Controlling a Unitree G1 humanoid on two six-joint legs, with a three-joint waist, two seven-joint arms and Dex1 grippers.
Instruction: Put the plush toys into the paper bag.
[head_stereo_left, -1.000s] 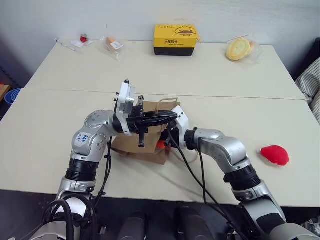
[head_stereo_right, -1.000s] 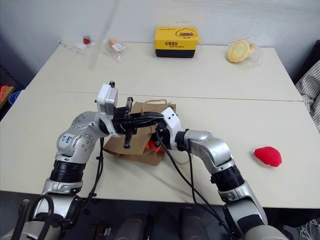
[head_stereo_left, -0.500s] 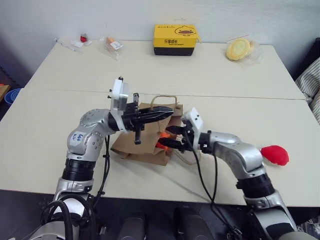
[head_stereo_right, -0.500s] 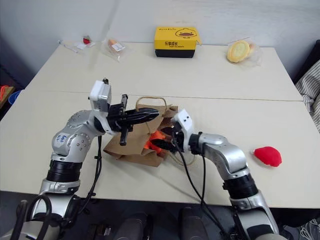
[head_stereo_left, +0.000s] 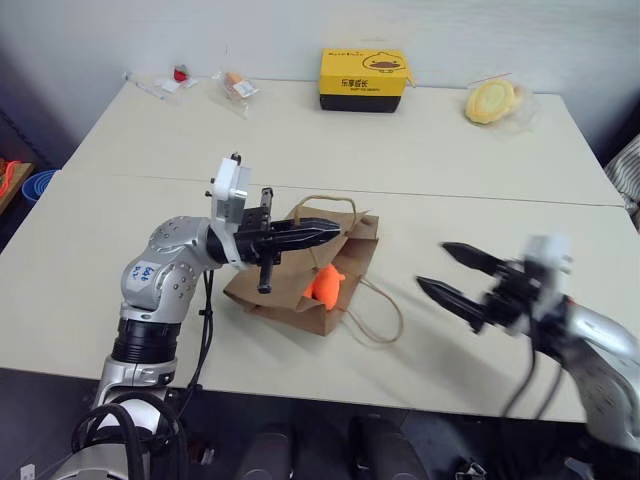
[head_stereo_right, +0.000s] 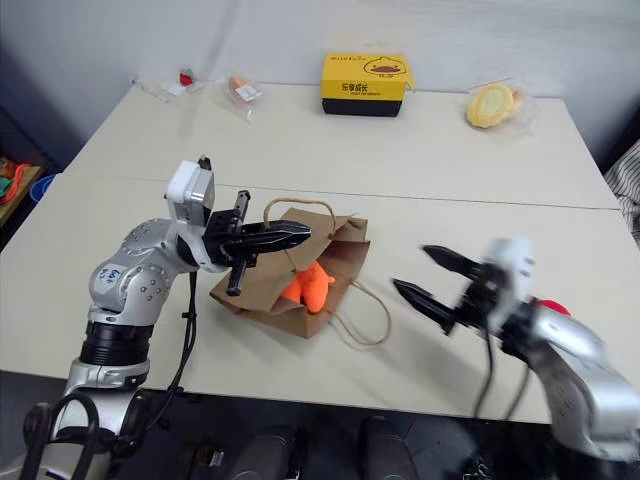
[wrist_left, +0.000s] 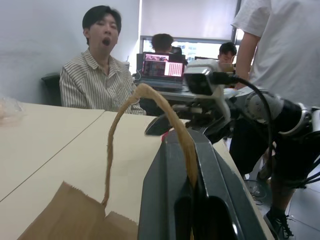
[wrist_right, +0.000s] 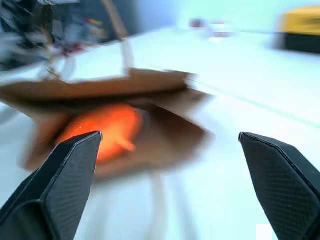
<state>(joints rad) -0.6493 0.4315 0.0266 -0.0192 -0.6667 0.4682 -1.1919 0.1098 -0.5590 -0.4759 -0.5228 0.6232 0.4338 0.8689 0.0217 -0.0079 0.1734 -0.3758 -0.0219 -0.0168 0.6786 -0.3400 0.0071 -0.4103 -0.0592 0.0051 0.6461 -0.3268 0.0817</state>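
While propping the mouth of the paper bag (head_stereo_left: 300, 275) apart, grips one twisted loop handle (head_stereo_left: 322, 203) in the left end effector (head_stereo_left: 330, 230), clamped tight and raised off the bench (head_stereo_left: 120, 210): presumably to keep the kraft mouth gaping for loading. Leaves the orange plush toy (head_stereo_left: 324, 284), soft and stubby-limbed, just inside that mouth. Shows the right end effector (head_stereo_left: 455, 275) spread wide and empty, well clear of the bag.

Seen from the right eye, leaves the red plush toy (head_stereo_right: 556, 308) on the bench behind the right arm, not yet bagged; likely next.

Through the left wrist, pinches the ropey paper handle (wrist_left: 150, 110) between shut black fingers above creased brown paper.

Through the right wrist, frames the orange toy (wrist_right: 100, 130) within the crumpled bag between parted textured fingertips (wrist_right: 65, 175).
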